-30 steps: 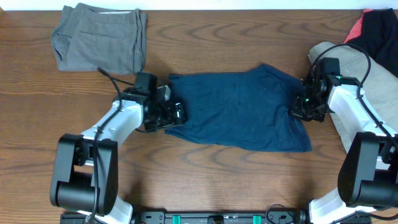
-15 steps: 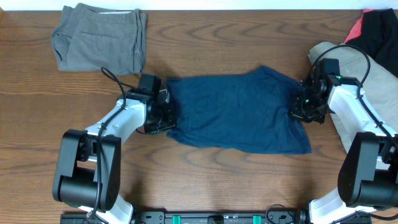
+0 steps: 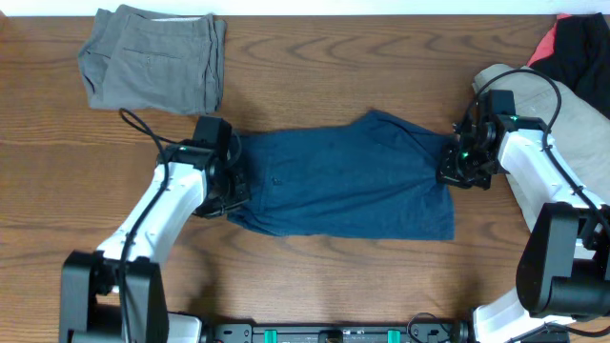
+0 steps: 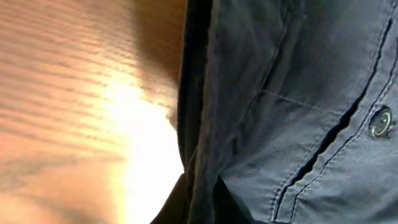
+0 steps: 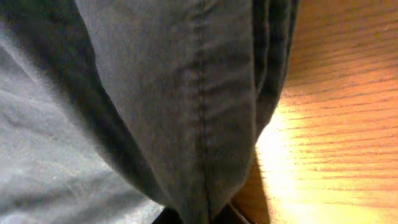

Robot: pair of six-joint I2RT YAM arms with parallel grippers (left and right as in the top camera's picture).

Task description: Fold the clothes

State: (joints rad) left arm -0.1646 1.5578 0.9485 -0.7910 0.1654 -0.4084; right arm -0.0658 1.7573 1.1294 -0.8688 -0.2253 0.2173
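Brown wood-grain counter [image 3: 315,276] fills pretty much the whole overhead view, with a thin white strip [image 3: 381,7] running along the far edge. That's all you get of the room.

Far left, up near the back, there's a folded grey garment [image 3: 152,57], looks like trousers or shorts, sitting well apart from everything else.

Next over is the left tool [image 3: 232,189], right at the left edge of the blue shorts [image 3: 343,186]. In its wrist view the fabric bunches down into a fold that runs straight in between the dark fingers at the bottom of the frame, so it's clamped onto that edge. You can also see a stitched seam and a metal button [image 4: 380,121] on the cloth there, with bare wood off to the side.

The shorts themselves lie flat across the middle of the counter, stretched roughly left to right between the two arms. The upper right corner pokes up a bit toward the back.

The right tool [image 3: 450,171] is at the right edge of the shorts. Same story in its wrist view: a thick seamed fold of blue cloth is pinched between the fingers, wood beside it.

Far right there's a loose pile: a beige garment [image 3: 591,124] partly under the right arm, plus something red [image 3: 543,43] and something black [image 3: 586,52] at the back corner.
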